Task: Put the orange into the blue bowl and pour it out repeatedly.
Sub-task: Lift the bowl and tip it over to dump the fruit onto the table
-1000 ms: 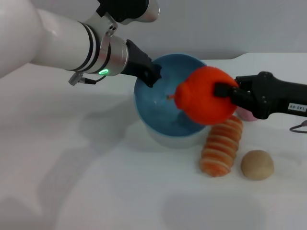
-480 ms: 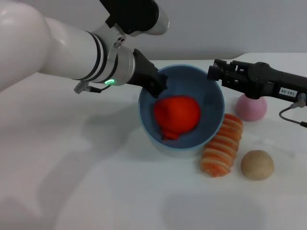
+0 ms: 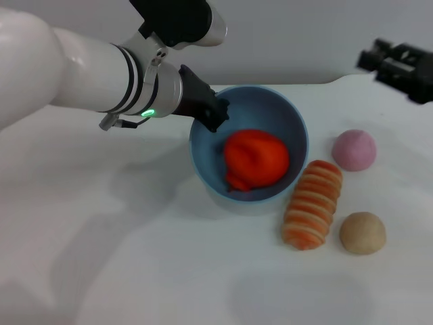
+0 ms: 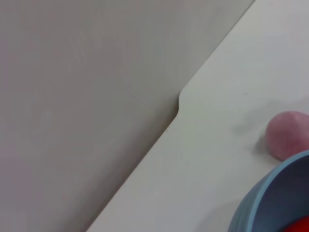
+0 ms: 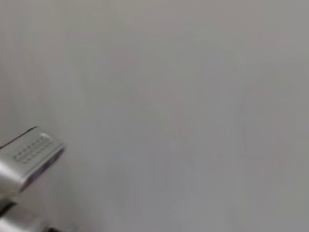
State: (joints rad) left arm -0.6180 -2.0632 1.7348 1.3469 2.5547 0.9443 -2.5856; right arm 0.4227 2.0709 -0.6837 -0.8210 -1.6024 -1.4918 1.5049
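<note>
While left claw (image 3: pixel 215 115) grips blue bowl (image 3: pixel 294 122) rim, orange (image 3: pixel 256 159) inside.

The bright red-orange lumpy toy orange (image 3: pixel 256 159) is lying inside the light blue round plastic bowl (image 3: pixel 295 125), whose left rim the left gripper (image 3: pixel 215 115) is clamping. The right gripper (image 3: pixel 379 57) is hanging at upper right, apart from the bowl. A striped orange-and-cream bread roll (image 3: pixel 312 204), a tan ball (image 3: pixel 362 232) and a pink ball (image 3: pixel 354 149) are resting on the white table (image 3: pixel 135 271).
</note>
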